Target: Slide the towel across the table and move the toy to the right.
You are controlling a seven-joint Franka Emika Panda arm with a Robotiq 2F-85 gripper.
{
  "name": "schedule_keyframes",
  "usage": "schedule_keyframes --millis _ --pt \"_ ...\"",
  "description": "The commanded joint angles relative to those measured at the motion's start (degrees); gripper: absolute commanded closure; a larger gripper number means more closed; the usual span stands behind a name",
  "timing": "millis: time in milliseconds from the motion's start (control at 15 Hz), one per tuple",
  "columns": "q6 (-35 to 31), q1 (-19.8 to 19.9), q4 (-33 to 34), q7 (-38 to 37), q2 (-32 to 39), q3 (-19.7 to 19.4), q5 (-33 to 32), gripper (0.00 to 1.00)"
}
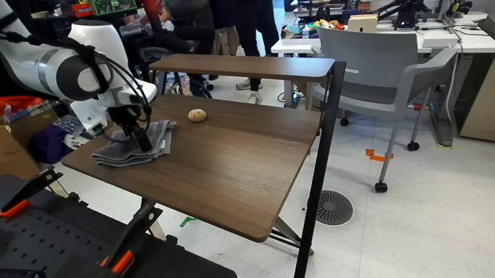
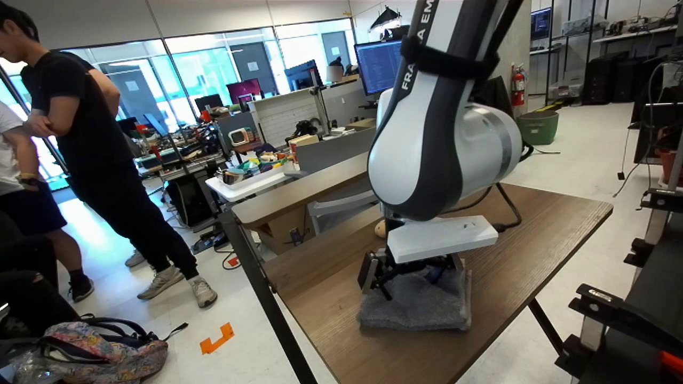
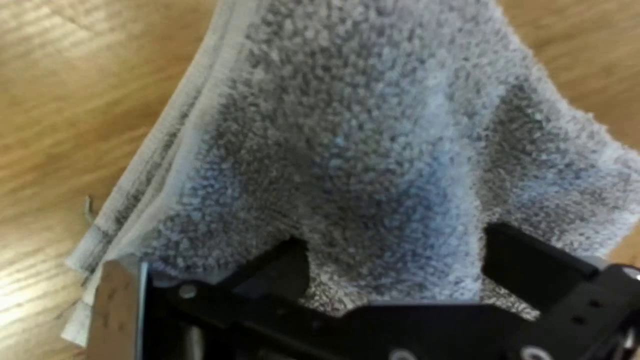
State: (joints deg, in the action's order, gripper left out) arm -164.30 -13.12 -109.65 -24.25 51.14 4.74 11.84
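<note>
The grey folded towel (image 1: 127, 150) lies rumpled near one end of the dark brown table (image 1: 231, 160). In the wrist view the towel (image 3: 370, 125) fills most of the picture, its layered edge showing at the left. My gripper (image 3: 395, 245) is right over it with jaws wide apart, and a raised fold of cloth bulges between the fingertips without being pinched. Whether the tips press on the cloth is unclear. The toy (image 1: 197, 115), a small tan ball, sits on the tabletop a short way from the towel. The arm partly hides the toy (image 2: 380, 229) in an exterior view.
A raised brown shelf (image 1: 242, 65) runs along one long side of the table, joined to a slanted black metal leg (image 1: 322, 162). Beside the table stands a black bench (image 1: 165, 274) with clamps (image 1: 131, 233). A grey chair (image 1: 369, 65) and several people are nearby.
</note>
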Motion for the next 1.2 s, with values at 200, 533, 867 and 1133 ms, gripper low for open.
schedule_keyframes --millis 200,533,867,1133 --pt "-0.22 0.74 4.35 0.47 1.83 -0.35 2.21 0.00" --pt "-2.40 2.54 6.70 0.82 2.92 1.17 3.52 0.00" --pt "-1.48 5.69 14.42 0.62 6.96 5.44 7.51 0.00" --pt "2.74 3.21 16.24 -1.71 8.60 2.91 7.44 0.00"
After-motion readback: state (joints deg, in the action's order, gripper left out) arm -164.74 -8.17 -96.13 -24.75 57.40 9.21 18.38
